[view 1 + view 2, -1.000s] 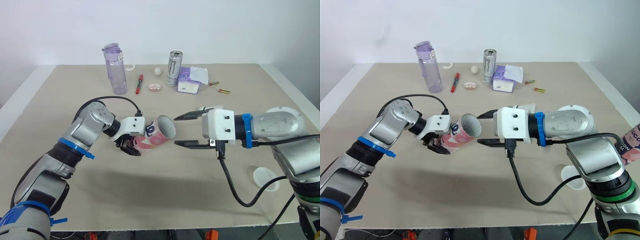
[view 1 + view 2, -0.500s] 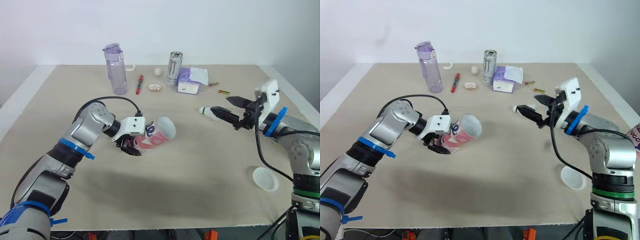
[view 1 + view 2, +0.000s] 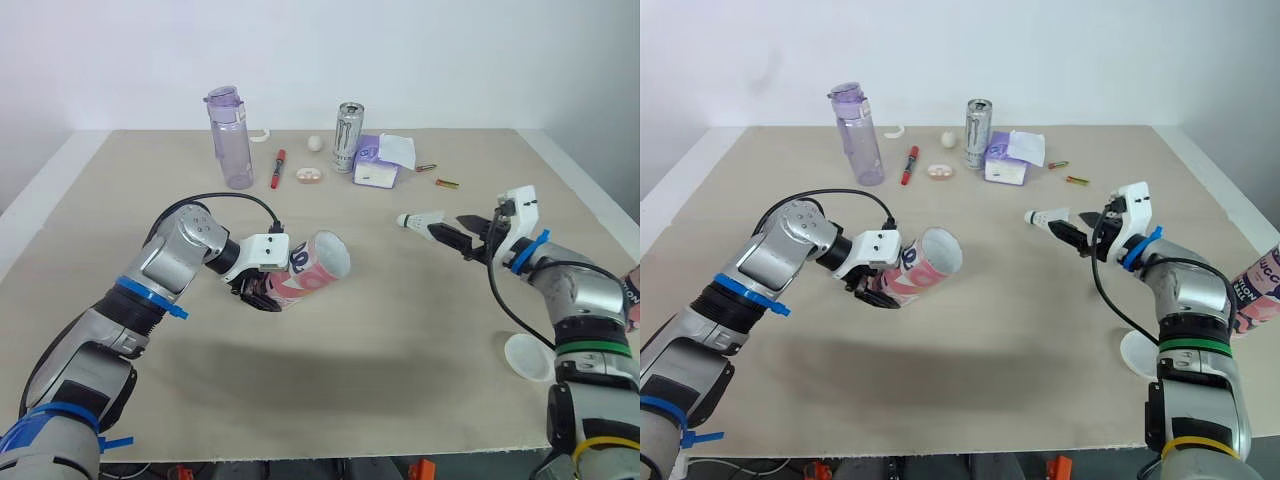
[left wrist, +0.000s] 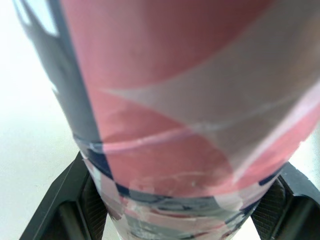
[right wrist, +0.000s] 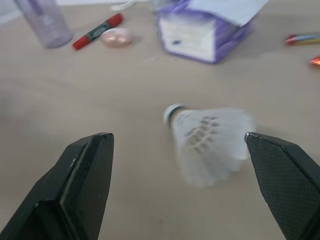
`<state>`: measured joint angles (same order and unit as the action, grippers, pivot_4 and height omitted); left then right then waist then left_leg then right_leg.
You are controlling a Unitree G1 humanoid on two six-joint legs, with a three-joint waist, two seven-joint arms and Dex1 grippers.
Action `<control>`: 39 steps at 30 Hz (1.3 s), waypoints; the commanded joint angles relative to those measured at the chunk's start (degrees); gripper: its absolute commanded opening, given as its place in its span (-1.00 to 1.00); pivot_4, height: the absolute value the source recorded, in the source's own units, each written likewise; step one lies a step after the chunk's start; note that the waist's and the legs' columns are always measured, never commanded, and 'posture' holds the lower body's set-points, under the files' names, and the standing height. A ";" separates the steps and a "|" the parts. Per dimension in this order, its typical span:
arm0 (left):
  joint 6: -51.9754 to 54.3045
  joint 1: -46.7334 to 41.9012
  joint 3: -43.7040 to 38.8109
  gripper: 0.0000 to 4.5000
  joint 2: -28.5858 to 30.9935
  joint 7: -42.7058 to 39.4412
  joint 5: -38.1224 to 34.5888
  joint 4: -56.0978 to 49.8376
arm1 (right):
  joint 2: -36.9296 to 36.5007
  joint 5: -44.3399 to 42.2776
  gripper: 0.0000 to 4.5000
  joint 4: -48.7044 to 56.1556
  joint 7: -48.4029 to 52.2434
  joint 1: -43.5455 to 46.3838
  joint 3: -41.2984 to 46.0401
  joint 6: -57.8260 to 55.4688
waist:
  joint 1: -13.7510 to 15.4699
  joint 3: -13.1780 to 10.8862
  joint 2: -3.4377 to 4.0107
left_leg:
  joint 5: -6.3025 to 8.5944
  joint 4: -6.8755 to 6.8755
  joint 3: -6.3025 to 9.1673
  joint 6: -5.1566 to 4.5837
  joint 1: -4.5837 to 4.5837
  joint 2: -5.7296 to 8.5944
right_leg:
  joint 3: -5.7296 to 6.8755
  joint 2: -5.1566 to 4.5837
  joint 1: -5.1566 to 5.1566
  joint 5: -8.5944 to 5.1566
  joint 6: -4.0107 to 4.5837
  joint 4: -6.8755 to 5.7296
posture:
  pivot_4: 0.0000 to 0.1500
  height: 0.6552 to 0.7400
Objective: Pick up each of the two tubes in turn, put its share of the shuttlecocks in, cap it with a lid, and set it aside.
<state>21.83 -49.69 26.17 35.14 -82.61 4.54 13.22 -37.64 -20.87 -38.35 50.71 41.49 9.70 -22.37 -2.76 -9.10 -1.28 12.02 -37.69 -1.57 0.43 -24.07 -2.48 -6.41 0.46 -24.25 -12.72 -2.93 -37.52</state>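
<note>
My left gripper (image 3: 262, 290) clamps the tube (image 3: 315, 268), mouth toward two o'clock. My right gripper (image 5: 177, 136) gapes wide at the shuttlecock (image 3: 420, 220), tissue box (image 3: 378, 160) beyond.

The tube (image 3: 318, 265) is left of centre over the bench (image 3: 400, 330), the shuttlecock (image 3: 420, 219) lies right of it, the lid (image 3: 530, 357) nearer by the right edge, and bottle (image 3: 230, 138), can (image 3: 347, 138) and tissue pack (image 3: 383, 162) behind.

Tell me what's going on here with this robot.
The left claw holds a pink tube off the table, tilted, its open mouth facing the right arm. The right claw is open around a white shuttlecock lying on the table, not yet gripped. A white lid lies near the right arm.
</note>
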 commanded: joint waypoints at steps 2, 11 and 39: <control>0.86 0.91 0.52 0.40 1.16 0.44 1.16 -0.30 | 0.25 0.80 0.99 -2.02 1.42 2.75 0.33 2.01 | -0.02 0.00 0.00 | 0.00 0.01 0.00 0.00 0.00 -0.01 | 0.00 0.01 0.00 0.01 -0.03 0.00 | 1.00 1.00; 1.06 0.91 0.49 0.40 1.11 0.83 1.20 -0.20 | 2.85 4.35 0.99 -13.17 1.59 9.05 -0.71 5.62 | -0.13 -0.01 0.01 | 0.00 0.02 0.00 0.00 0.03 -0.06 | 0.00 0.07 -0.01 0.07 -0.01 -0.01 | 1.00 1.00; 3.72 2.98 -0.18 0.40 2.47 2.22 0.56 -3.66 | 6.09 11.68 -0.96 -28.19 0.68 17.21 -1.13 15.41 | -0.44 -0.03 0.05 | 0.00 0.13 0.01 0.00 0.08 -0.09 | -0.01 0.14 -0.04 0.08 -0.01 -0.04 | 1.00 1.00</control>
<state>25.14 -47.62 25.38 36.72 -81.17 3.96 9.48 -30.76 -9.82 -68.85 50.96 57.79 8.89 -9.08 -3.20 -9.13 -1.23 12.02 -37.56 -1.57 0.43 -23.99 -2.57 -6.42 0.60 -24.30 -12.64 -2.94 -37.56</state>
